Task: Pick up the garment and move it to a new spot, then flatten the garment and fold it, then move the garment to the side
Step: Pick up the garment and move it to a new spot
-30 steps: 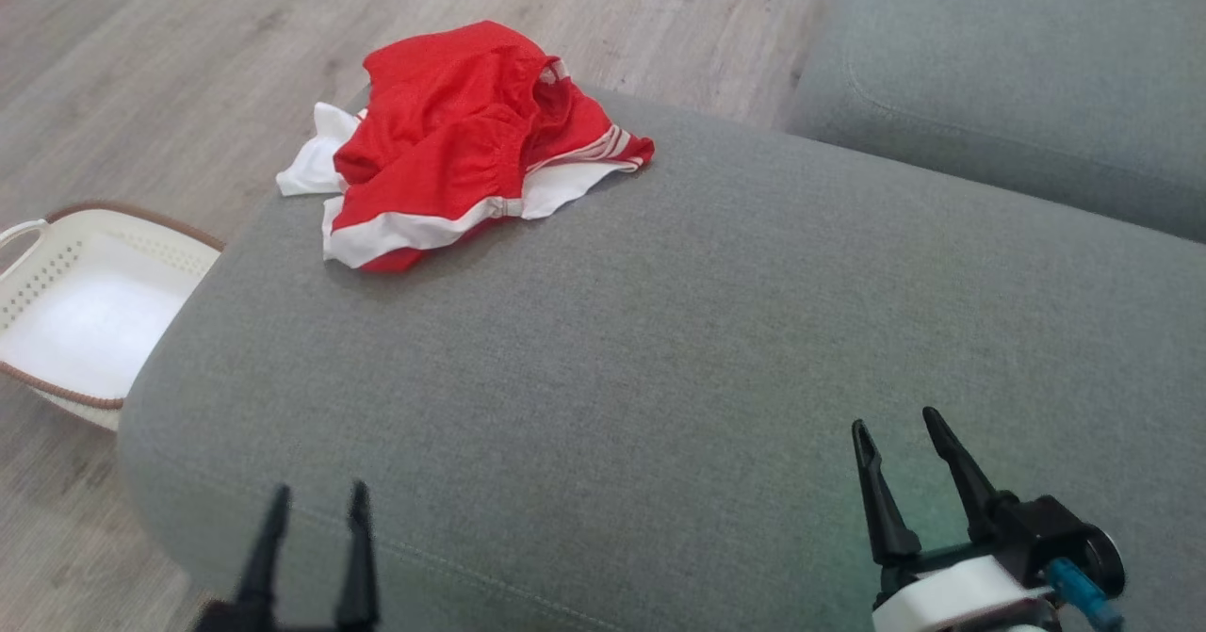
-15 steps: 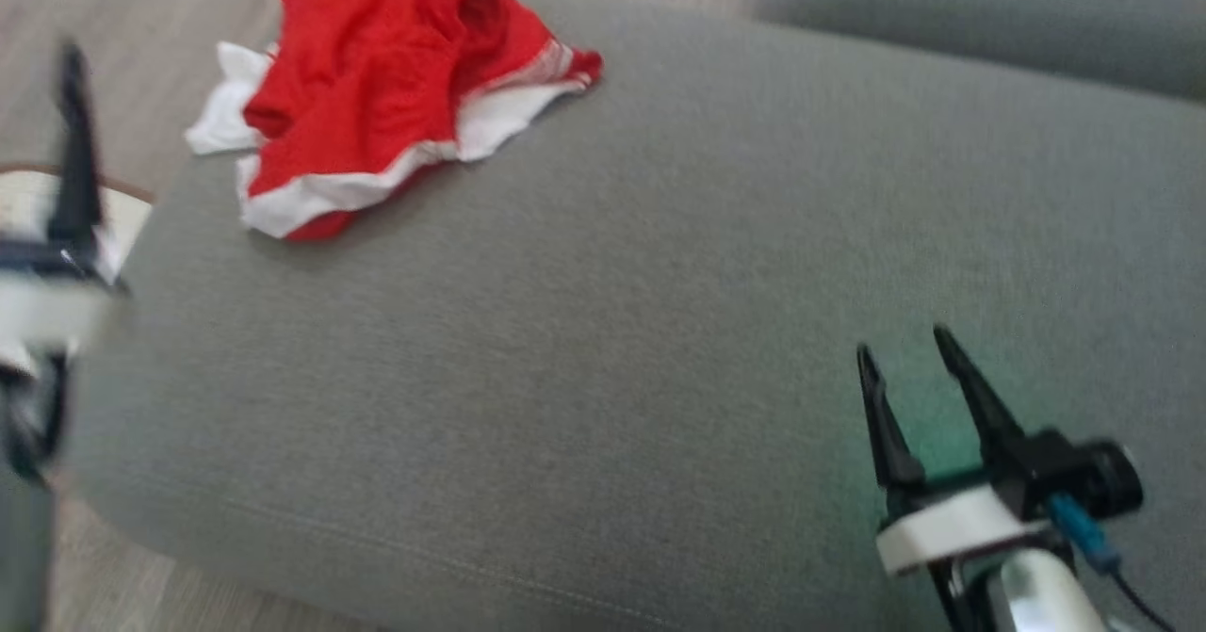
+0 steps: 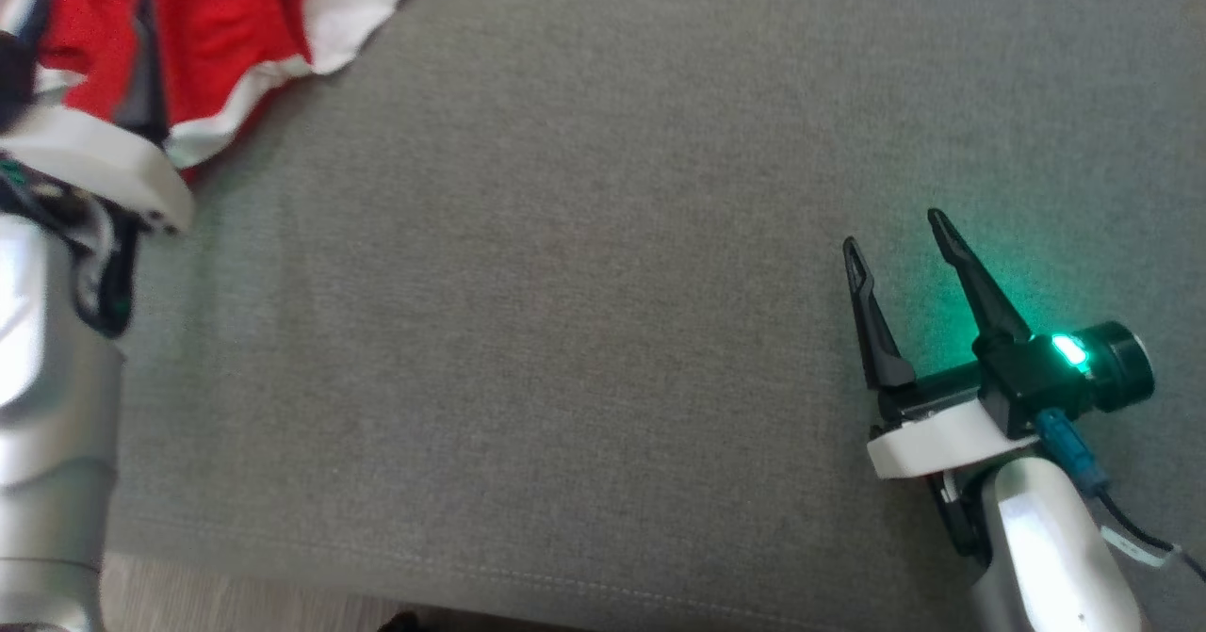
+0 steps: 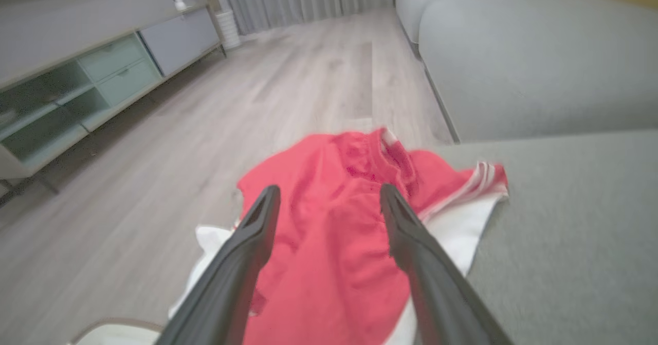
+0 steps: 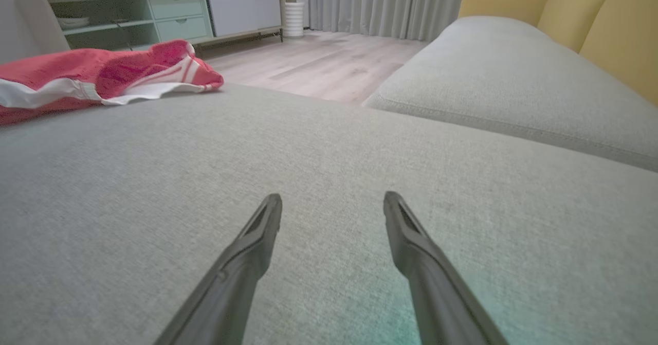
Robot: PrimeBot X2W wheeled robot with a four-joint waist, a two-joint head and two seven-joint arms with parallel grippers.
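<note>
Jaws of left gripper spread wide, empty, poised over crumpled red-and-white garment near far left edge of cushion. Cloth framed between fingers, not yet pinched. Right gripper likewise open, empty, low over bare cushion, well apart from garment. Step in hand: first pickup. Next move likely calls for left gripper to drop onto fabric, close on fold.

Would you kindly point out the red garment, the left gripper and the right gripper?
garment (image 4: 334, 262), left wrist view, middle of its red cloth.
left gripper (image 4: 329, 187), left wrist view, midway between its fingertips.
right gripper (image 3: 892, 227), head view, midway between its fingertips.
</note>
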